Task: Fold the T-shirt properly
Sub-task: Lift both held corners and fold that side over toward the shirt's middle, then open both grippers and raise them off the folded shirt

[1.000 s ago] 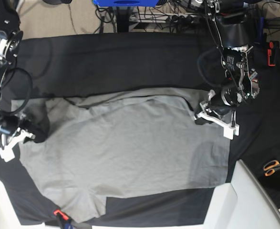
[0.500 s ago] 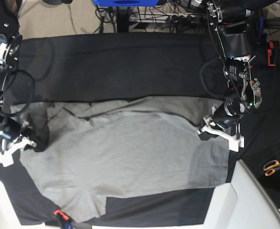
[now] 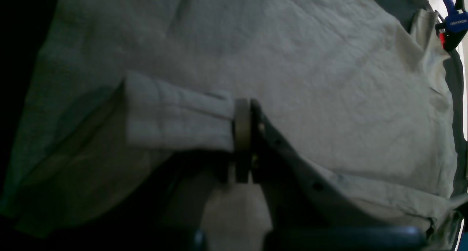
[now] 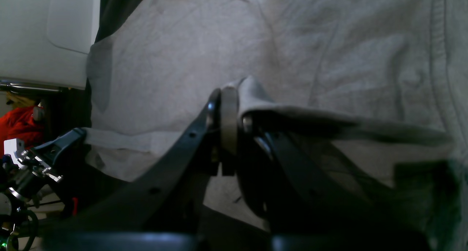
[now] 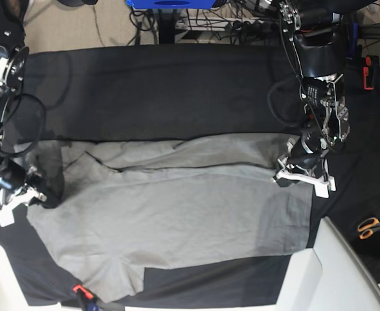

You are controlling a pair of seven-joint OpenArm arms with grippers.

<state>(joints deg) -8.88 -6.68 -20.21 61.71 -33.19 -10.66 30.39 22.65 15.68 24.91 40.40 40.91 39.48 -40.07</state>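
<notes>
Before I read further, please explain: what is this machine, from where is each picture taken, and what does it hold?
It is a robot with two arms. One picture looks down from above; the other two come from cameras on the wrists. A large plain grey cotton T-shirt lies on a black table cloth. The left gripper and the right gripper each pinch an edge of it, jaws closed on the cloth. Orange-handled scissors lie aside.
</notes>
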